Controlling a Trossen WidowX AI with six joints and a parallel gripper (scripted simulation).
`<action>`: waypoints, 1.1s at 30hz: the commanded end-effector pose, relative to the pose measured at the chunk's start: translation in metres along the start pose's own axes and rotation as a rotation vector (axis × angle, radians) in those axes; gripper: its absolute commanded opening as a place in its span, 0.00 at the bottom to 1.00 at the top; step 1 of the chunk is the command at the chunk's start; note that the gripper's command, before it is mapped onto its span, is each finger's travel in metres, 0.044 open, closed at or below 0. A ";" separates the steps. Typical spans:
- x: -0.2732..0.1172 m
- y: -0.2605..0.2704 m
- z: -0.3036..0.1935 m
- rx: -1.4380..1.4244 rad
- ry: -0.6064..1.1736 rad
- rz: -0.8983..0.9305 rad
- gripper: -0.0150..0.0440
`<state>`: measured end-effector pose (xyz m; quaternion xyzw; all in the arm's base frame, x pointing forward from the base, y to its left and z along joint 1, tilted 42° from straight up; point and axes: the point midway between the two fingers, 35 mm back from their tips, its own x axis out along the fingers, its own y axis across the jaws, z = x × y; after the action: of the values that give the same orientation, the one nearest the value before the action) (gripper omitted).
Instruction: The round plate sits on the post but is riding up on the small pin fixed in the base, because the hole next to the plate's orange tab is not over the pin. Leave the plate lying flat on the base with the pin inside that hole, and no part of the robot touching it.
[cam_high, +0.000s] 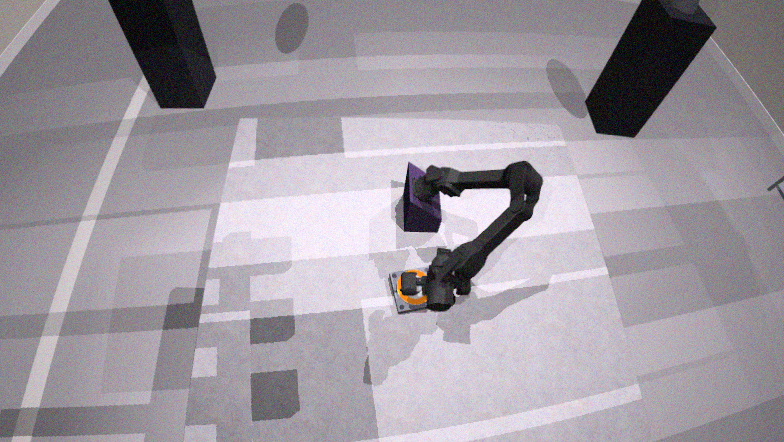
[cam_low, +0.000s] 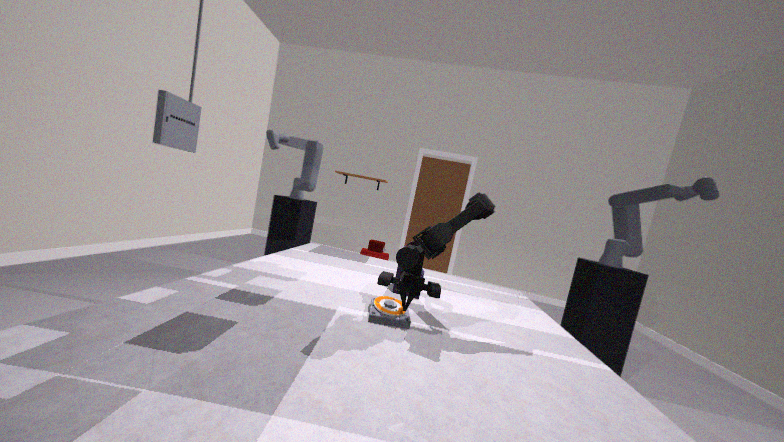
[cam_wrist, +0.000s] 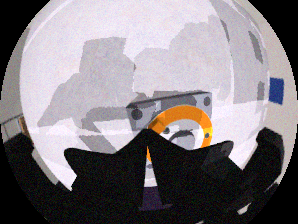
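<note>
Exterior view: grey-patched table top (cam_low: 340, 373), beige walls, brown door (cam_low: 436, 211); closed, empty hand (cam_low: 406, 307) over the plate (cam_low: 387, 305).

Arm (cam_high: 502, 219) folded at the elbow (elbow raised high), forearm sloping down, wrist (cam_low: 409, 269) turned so gripper (cam_low: 406, 305) points straight downward. Fingers pressed together, tips meeting in a point, nothing between.

The arm (cam_high: 496, 219) is matte black all over, built of boxy links with rounded joint housings. Just behind the end effector (cam_low: 406, 305) two stubby cylinders jut out sideways. The fingers are black wedges tapering to narrow tips, pressed together
</note>
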<state>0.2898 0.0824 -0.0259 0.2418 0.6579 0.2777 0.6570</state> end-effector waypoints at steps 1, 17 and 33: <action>-0.002 -0.005 0.008 -0.021 -0.021 -0.023 0.25; -0.002 -0.005 0.009 -0.021 -0.021 -0.023 0.25; -0.003 -0.012 0.016 -0.021 -0.022 -0.023 0.25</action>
<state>0.2988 0.0776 -0.0289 0.2385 0.6554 0.2779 0.6605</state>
